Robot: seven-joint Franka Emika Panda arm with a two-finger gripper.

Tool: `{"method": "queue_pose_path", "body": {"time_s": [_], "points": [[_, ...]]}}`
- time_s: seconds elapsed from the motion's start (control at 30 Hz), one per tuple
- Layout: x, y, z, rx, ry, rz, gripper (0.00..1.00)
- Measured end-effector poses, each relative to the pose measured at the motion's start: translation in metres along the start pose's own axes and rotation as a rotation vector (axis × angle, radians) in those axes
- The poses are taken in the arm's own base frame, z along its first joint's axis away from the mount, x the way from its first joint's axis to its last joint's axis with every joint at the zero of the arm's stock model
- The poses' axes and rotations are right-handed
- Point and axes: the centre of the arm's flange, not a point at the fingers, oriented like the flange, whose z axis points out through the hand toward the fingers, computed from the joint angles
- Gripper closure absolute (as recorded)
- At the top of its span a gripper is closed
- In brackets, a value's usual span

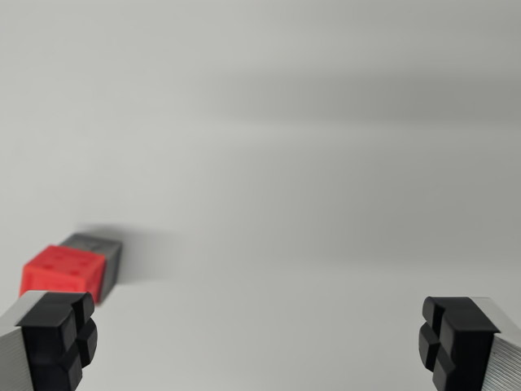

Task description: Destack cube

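Wrist view. Worktop (309, 147) is plain pale grey, matte, with soft broad shadow bands across its upper half.

Hand (260, 338): both fingers show at the bottom corners of the frame, silver bodies with black ribbed pads. Left pad (59, 336) sits at the wrist view's lower left, right pad (453, 336) at the lower right. The jaws stand wide apart, near full spread, with bare worktop across the whole gap. Nothing is held; neither pad touches anything.

Red cube (65, 272): at the wrist view's left, just above and behind the left pad. Its top face carries small round dimples. It overlaps the grey cube in the picture, tilted a little to the frame so one corner points toward the camera. The left finger overlaps its lower edge in the picture; cannot tell whether they touch or are merely in line.

Grey cube (98, 246): partly covered by the red cube in the picture, showing on its far right side. Only its top and one side face show; the rest is hidden by the red cube. Cannot tell from this angle whether red sits partly on grey or just in front of it. A soft shadow spreads to the right of the pair.

Both cubes lie outside the gap between the fingers, off to the left.
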Motion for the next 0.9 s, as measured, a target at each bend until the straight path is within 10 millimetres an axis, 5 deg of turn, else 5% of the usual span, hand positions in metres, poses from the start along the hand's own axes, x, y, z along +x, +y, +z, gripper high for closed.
{"method": "queue_pose_path", "body": {"time_s": [0.9], "points": [[-0.0091, -0.0017, 0.0075, -0.005, -0.007, 0.010, 0.00]]}}
